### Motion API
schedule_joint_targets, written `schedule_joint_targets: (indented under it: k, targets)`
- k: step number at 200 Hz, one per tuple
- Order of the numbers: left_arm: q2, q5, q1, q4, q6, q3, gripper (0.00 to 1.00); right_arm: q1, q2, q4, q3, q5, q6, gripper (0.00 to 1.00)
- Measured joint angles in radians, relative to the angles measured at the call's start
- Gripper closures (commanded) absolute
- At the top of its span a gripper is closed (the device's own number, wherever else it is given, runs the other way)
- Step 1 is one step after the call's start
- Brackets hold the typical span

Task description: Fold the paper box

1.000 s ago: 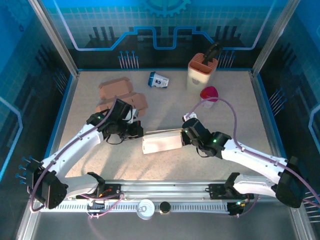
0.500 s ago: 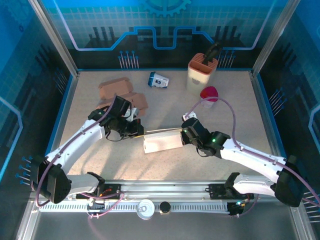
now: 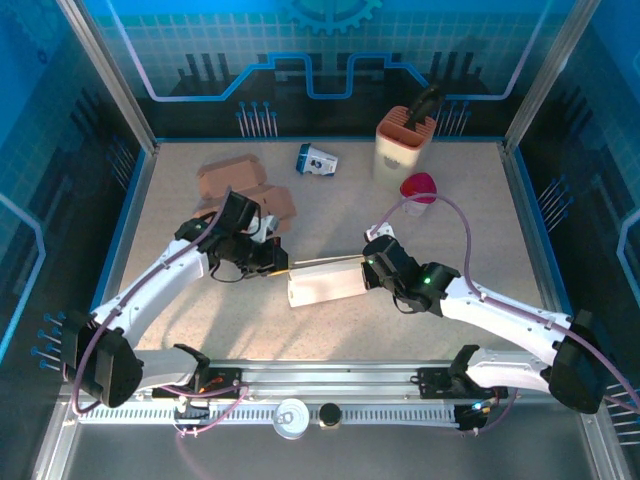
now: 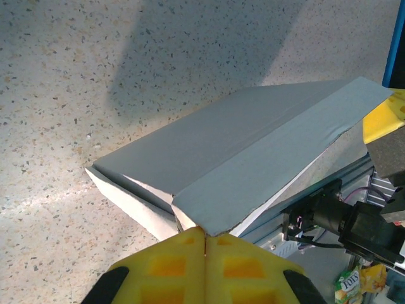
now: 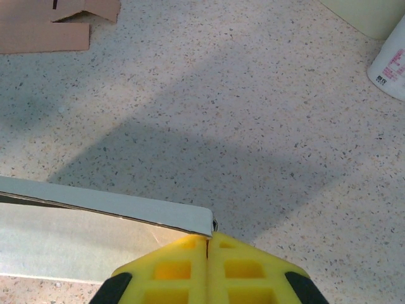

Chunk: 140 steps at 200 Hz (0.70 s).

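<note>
"So, is there any writing to read?"

"Hardly. The small blue-and-white carton [image 3: 316, 159], just left of the beige holder [image 3: 404, 145], has print on its face, but it is too small to make out. The white bottle [image 5: 393, 60] just beside the holder carries pink lettering, and that is too fine to read as well."

"And the claws?"

"Both are pressed together with no gap between the yellow fingers. The left gripper [image 4: 204, 235] is pinched on one corner of the raised flap [image 4: 278, 145] of the paper box [image 3: 322, 285]. The right gripper [image 5: 208, 239] is pinched on the flap's other corner, so the thin edge runs between the two."

"Where does the box sit?"

"On the speckled table [image 3: 450, 240], nearer the arms than the holder and to its left. Its body is held upright and the flap is lifted. Brown cardboard [image 3: 235, 180] lies flat well to the holder's left."
</note>
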Motion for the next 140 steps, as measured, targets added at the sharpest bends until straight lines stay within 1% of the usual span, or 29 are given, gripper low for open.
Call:
schedule_joint_targets:
  k: [41,140]
  targets:
    - [-0.034,-0.004,-0.015,0.038,0.007,-0.063,1.00,0.000,0.000,0.001,0.000,-0.002,0.005,1.00]
    - [-0.113,-0.114,-0.121,0.098,0.005,-0.130,1.00,0.001,-0.004,-0.001,-0.001,0.006,0.016,1.00]
